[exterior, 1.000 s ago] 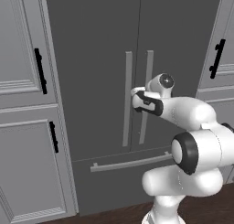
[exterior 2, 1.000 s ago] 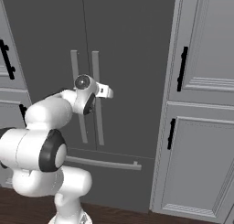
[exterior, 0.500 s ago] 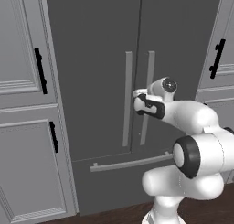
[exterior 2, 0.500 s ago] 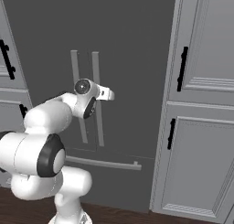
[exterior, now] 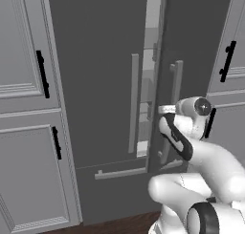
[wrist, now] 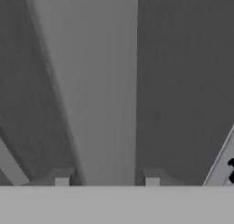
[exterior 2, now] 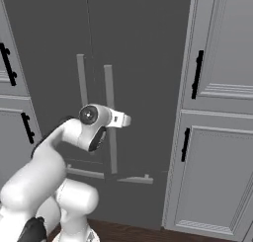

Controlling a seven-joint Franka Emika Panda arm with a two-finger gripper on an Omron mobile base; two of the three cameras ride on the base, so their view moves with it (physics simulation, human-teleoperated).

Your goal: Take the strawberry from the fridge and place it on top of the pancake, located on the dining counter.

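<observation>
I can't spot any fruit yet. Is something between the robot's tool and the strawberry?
Yes. The fridge's right door stands only a crack open, with the tool at its bar handle. The strawberry isn't visible through the gap.

Standing at both sides of the frame: light grey panelled cabinets [exterior: 28,132], upper and lower doors [exterior 2: 217,167], carrying black handles [exterior: 42,73]. Running along the bottom edge: dark brown wood floor [exterior: 115,224]. Lighting staying even, flat.

The arm [exterior: 210,161] is glossy white, built of rounded, bulging segments with dark grey rings at the joints. A black curved panel sits behind the wrist. A round grey cap closes the wrist housing [exterior 2: 89,115].
</observation>
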